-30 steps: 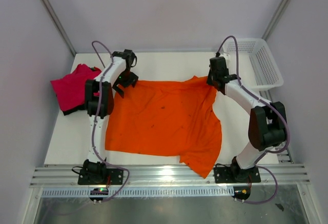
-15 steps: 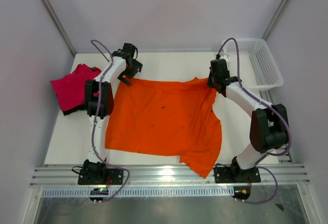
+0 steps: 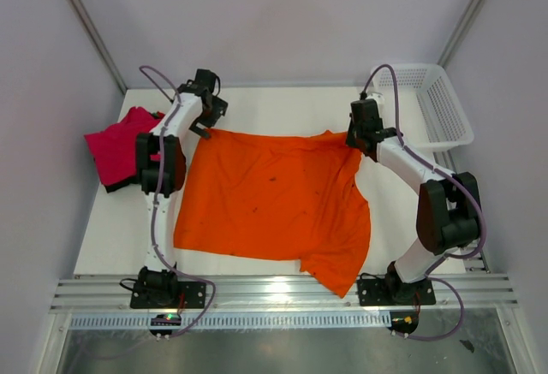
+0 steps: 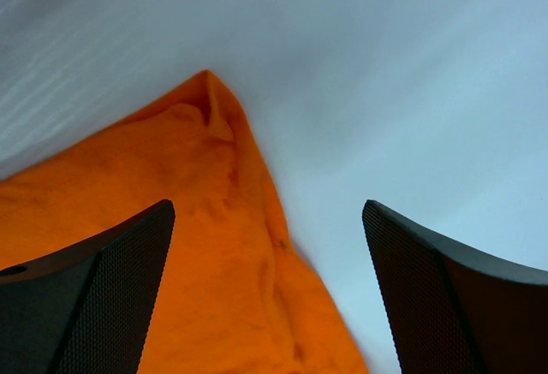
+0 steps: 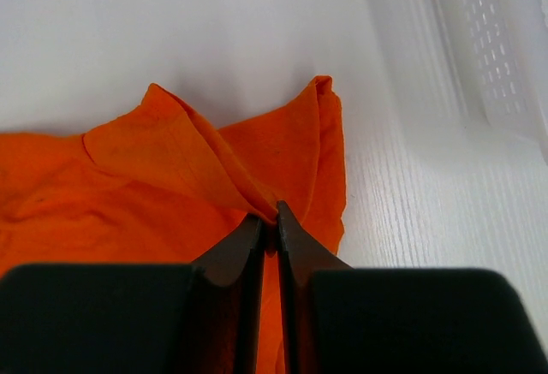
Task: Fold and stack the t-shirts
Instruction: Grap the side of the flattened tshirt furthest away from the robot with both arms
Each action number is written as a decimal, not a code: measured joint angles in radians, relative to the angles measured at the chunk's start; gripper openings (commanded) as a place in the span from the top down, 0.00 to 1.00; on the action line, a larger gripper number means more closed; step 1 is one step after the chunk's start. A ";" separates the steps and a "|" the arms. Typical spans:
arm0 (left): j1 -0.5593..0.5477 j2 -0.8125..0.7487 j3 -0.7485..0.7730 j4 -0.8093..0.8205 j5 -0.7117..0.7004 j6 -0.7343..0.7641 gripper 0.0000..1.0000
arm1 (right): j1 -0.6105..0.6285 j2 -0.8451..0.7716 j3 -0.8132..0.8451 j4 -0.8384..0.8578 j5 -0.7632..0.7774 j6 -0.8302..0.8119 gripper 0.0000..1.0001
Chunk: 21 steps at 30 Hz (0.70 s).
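Note:
The orange t-shirt [image 3: 274, 203] lies spread flat on the white table, one lower corner hanging over the front edge. My left gripper [image 3: 204, 121] is open and empty just above the shirt's far left corner [image 4: 205, 126]. My right gripper [image 3: 358, 139] is shut on a fold of the orange shirt [image 5: 257, 169] at its far right corner. The magenta-pink t-shirt [image 3: 120, 147] lies folded at the far left on top of a black one, of which only an edge [image 3: 118, 187] shows.
A white mesh basket [image 3: 432, 104] stands at the back right corner, its wall showing in the right wrist view [image 5: 488, 40]. A metal rail [image 3: 274, 293] runs along the table's front edge. Walls enclose the table on three sides.
My left gripper has moved toward the back, to the shirt's far left corner. The right gripper has stayed shut on the far right corner, and the shirt lies flatter.

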 measured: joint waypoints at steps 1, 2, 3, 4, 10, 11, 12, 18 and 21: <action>0.002 0.000 -0.003 -0.001 -0.005 0.000 0.07 | 0.000 0.000 0.000 -0.001 0.000 -0.002 0.87; 0.003 0.001 -0.007 -0.003 -0.011 0.000 0.08 | 0.000 0.000 0.000 -0.002 0.000 -0.002 0.87; 0.005 0.003 -0.010 -0.005 -0.017 0.000 0.08 | 0.000 0.000 0.000 -0.004 0.000 -0.003 0.87; 0.005 0.007 -0.011 -0.006 -0.021 0.001 0.09 | 0.000 0.000 0.000 -0.006 0.001 -0.003 0.87; 0.006 0.039 -0.015 -0.006 -0.040 0.006 0.11 | 0.000 0.000 0.000 -0.011 0.006 -0.003 0.87; 0.006 0.039 -0.015 -0.003 -0.045 0.008 0.11 | 0.000 0.000 0.000 -0.012 0.008 -0.004 0.87; 0.006 0.039 -0.015 -0.003 -0.045 0.008 0.11 | 0.000 0.000 0.000 -0.014 0.011 -0.005 0.87; 0.007 0.041 -0.013 -0.002 -0.046 0.009 0.14 | 0.000 -0.001 -0.001 -0.027 0.023 -0.013 0.87; 0.008 0.043 -0.013 -0.005 -0.047 0.010 0.27 | 0.000 -0.001 -0.001 -0.034 0.027 -0.013 0.87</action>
